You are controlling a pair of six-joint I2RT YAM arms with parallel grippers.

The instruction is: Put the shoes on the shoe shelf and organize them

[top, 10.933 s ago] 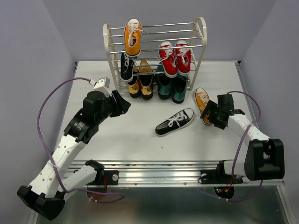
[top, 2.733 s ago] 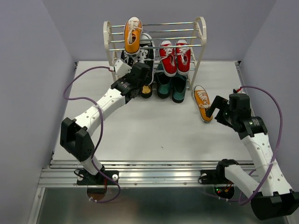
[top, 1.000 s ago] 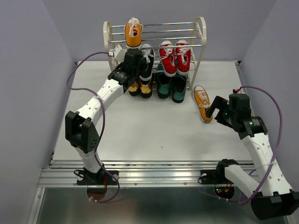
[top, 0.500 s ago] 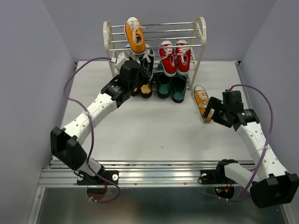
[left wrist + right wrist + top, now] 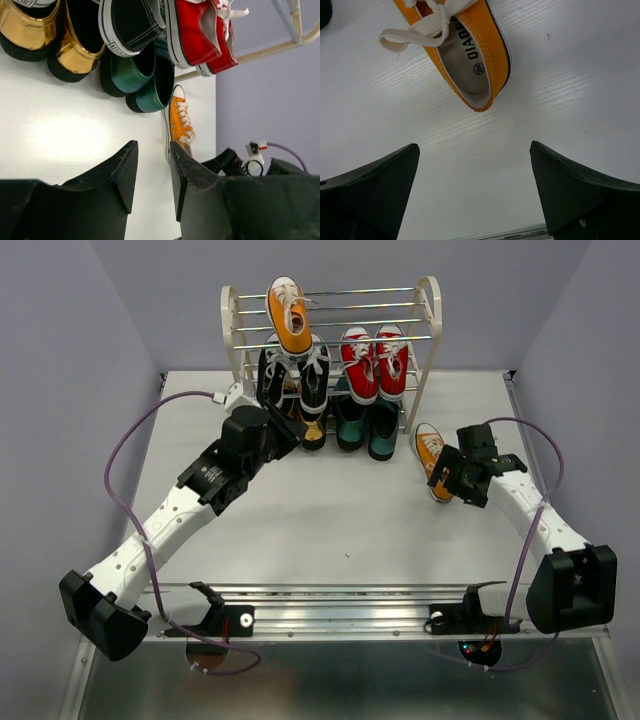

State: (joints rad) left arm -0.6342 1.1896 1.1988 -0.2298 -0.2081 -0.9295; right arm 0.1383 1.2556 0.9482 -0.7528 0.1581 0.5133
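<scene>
The shoe shelf (image 5: 430,300) stands at the back of the table. An orange shoe (image 5: 287,315) lies on its top tier. Two black shoes (image 5: 313,375) and two red shoes (image 5: 375,362) rest on the middle tier. A second orange shoe (image 5: 432,452) lies on the table to the right of the shelf. My right gripper (image 5: 446,476) is open wide just behind that orange shoe's (image 5: 465,55) heel, with nothing between its fingers (image 5: 395,175). My left gripper (image 5: 287,435) hangs in front of the shelf's left half, jaws narrowly open and empty (image 5: 152,145).
A glossy gold pair (image 5: 300,428) and a glossy dark green pair (image 5: 366,428) stand on the table under the shelf. In the left wrist view the gold pair (image 5: 65,45) and green pair (image 5: 145,85) sit below a black shoe (image 5: 132,25).
My left arm has pulled back from the shelf toward the near left, leaving both black shoes on the middle tier. My right gripper has moved left, up to the orange shoe on the table.
</scene>
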